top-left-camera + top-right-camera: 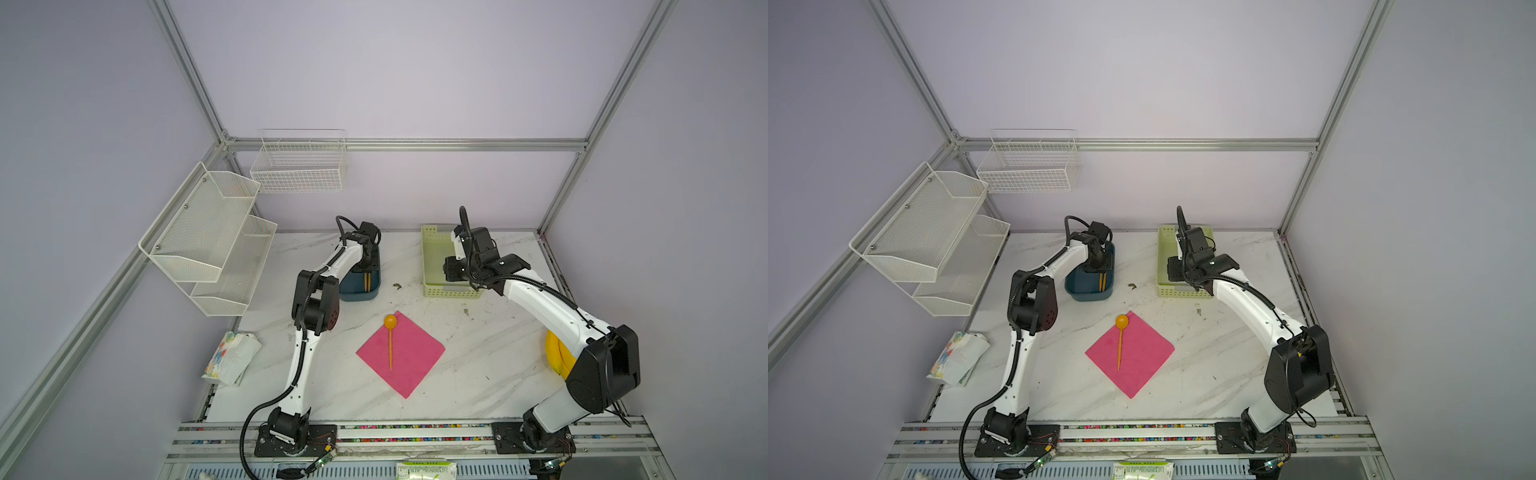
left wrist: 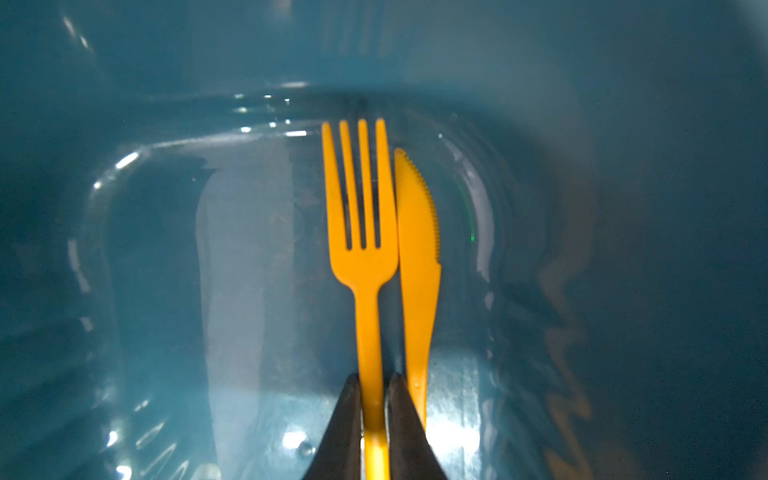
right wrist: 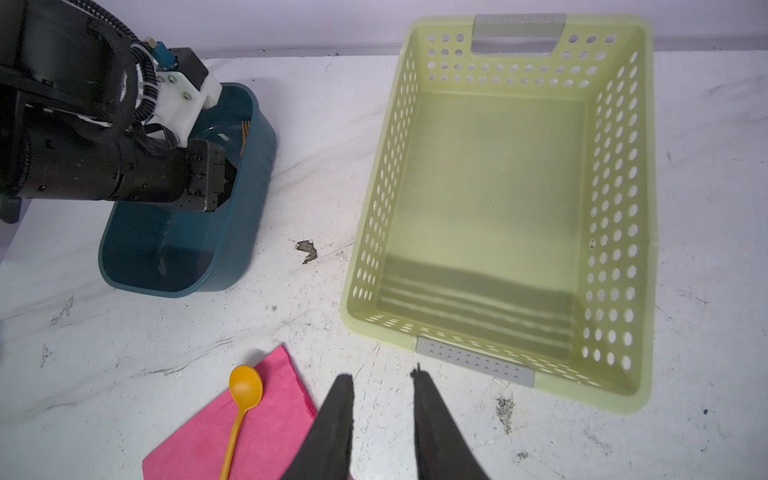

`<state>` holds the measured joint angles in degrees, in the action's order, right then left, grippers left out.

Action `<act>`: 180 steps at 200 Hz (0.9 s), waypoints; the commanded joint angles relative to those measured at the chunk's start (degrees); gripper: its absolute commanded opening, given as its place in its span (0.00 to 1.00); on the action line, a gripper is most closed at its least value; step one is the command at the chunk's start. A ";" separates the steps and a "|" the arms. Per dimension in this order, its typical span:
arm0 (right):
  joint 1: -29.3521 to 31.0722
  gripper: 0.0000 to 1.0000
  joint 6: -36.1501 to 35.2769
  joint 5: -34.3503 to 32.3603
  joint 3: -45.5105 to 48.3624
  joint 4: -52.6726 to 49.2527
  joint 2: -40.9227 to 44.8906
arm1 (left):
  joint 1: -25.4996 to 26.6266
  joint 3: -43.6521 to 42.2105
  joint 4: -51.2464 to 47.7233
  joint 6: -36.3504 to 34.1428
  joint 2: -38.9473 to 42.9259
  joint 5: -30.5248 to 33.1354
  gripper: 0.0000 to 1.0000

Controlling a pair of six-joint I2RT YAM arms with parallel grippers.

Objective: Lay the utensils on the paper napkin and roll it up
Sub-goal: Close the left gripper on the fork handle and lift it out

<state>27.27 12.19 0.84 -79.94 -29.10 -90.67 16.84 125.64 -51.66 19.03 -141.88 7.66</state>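
Note:
The pink paper napkin [image 1: 401, 355] [image 1: 1129, 355] [image 3: 257, 432] lies flat as a diamond mid-table. An orange spoon [image 1: 390, 345] [image 1: 1120, 345] [image 3: 241, 403] rests on it, bowl at the far corner. The orange fork [image 2: 363, 266] and knife [image 2: 419, 266] lie side by side inside the dark blue bin [image 1: 359, 293] [image 3: 245, 199]. My left gripper [image 2: 374, 380] reaches down into that bin, shut on the fork's handle, with the knife just outside one finger. My right gripper [image 3: 382, 376] hovers open and empty over bare table between napkin and green basket.
A pale green perforated basket [image 1: 432, 266] [image 3: 498, 345] stands empty at the back right. Yellow bananas [image 1: 557, 353] lie behind the right arm. A white floral packet [image 1: 230, 359] sits at the left edge. White mesh shelves [image 1: 208, 237] and a wire basket [image 1: 299, 166] hang on the walls.

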 commanded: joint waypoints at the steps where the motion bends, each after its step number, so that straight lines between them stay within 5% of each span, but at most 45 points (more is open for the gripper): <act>1: -0.30 0.29 0.12 -1.00 -2.12 -1.44 1.71 | -0.62 4.96 0.95 -1.12 -0.67 0.52 0.13; 180: -0.37 0.29 0.80 -1.32 -0.67 -1.75 4.01 | -0.93 4.35 0.87 -1.80 2.61 0.93 0.07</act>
<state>27.27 12.62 0.75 -80.29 -29.47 -88.64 16.51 125.78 -51.29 18.35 -142.08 7.92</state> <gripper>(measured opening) 0.290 0.079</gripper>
